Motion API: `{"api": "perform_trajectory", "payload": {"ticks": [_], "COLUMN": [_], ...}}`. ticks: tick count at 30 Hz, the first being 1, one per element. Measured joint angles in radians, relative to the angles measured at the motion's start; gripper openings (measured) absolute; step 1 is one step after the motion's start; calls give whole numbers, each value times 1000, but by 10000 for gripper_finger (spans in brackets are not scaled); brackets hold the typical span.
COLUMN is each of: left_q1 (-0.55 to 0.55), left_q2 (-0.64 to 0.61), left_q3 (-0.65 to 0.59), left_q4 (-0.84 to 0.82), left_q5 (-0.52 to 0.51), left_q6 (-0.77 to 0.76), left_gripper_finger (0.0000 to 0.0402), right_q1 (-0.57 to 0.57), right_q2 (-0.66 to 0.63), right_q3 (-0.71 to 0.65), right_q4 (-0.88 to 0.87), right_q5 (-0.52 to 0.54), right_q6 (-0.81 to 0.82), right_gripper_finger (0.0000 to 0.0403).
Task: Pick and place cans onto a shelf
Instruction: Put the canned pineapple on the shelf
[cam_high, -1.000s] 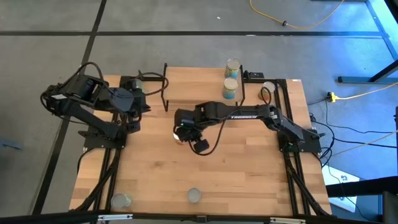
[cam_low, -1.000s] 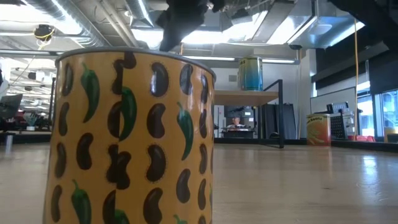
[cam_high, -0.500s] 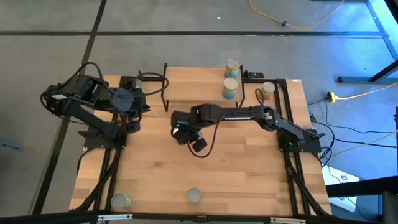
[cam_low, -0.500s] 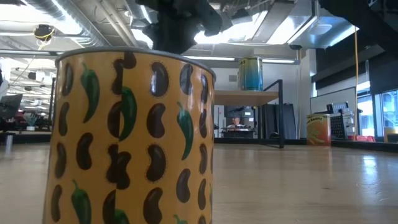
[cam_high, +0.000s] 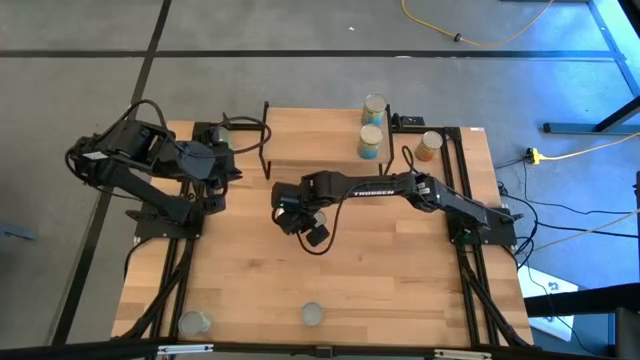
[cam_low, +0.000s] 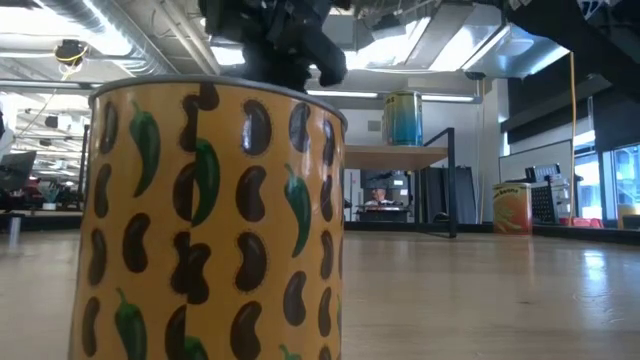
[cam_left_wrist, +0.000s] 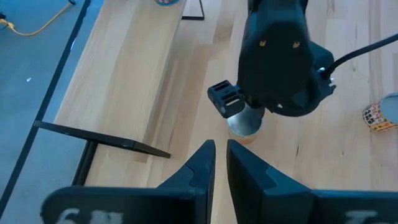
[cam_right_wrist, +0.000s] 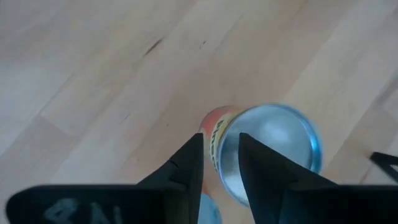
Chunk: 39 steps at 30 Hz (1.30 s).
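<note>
An orange-labelled can with a silver top stands upright on the table's middle; it also shows in the left wrist view. My right gripper hangs above it, pointing down, its fingers a narrow gap apart with the can's top off to one side of that gap. In the high view the gripper hides the can. The shelf stands at the far edge with two cans on its right end. My left gripper is shut and empty at the table's left.
An orange can stands on the table right of the shelf. Two cans stand at the near edge; the yellow bean-patterned one fills the low view. Another can stands beyond my right gripper.
My right gripper has come down and now stands over the orange can, covering it in the high view. In the low view it shows lower than before. The can has kept its place.
</note>
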Motion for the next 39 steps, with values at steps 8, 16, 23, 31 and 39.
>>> {"api": "perform_trajectory", "payload": {"ticks": [8, 16, 23, 31, 39], "left_q1": [0, 0, 0, 0, 0], "left_q2": [0, 0, 0, 0, 0], "left_q3": [0, 0, 0, 0, 0], "left_q4": [0, 0, 0, 0, 0], "left_q5": [0, 0, 0, 0, 0], "left_q6": [0, 0, 0, 0, 0], "left_gripper_finger": [33, 33, 33, 33, 33], "right_q1": [-23, -27, -27, -26, -25], "right_q2": [22, 52, 63, 64, 63], "right_q3": [1, 6, 6, 3, 2], "right_q4": [9, 6, 14, 13, 14], "right_q5": [-38, -37, -35, -37, -16], "right_q6": [4, 6, 6, 8, 12], "right_gripper_finger": [101, 101, 77, 8, 2]}}
